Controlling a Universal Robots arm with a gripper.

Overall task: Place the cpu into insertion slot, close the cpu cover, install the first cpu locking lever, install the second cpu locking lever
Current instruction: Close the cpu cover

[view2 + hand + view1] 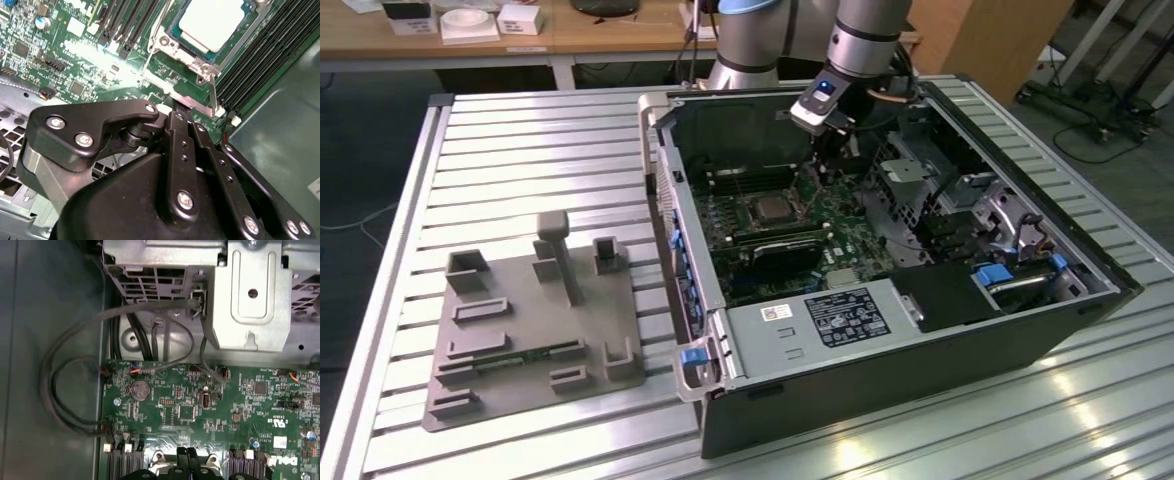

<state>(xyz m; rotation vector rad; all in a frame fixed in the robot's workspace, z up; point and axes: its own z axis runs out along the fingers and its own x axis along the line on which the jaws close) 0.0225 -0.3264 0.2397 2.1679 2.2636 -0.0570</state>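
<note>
Slatted table [520,130], open computer case [1014,335]; gripper [186,116] (fingers [176,122] together) near the cpu [215,22].

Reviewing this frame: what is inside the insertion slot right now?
The cpu sits inside the insertion slot, silvery top facing up, with the silver metal rim around it. The slot's centre underneath cannot be seen, because the chip covers it.

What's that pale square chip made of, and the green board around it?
The cpu looks like metal on top: pale silvery-grey, smooth, with a soft sheen. The green circuit board seems a stiff, glossy laminate, probably plastic-like; light glares off it between tiny soldered parts.
</note>
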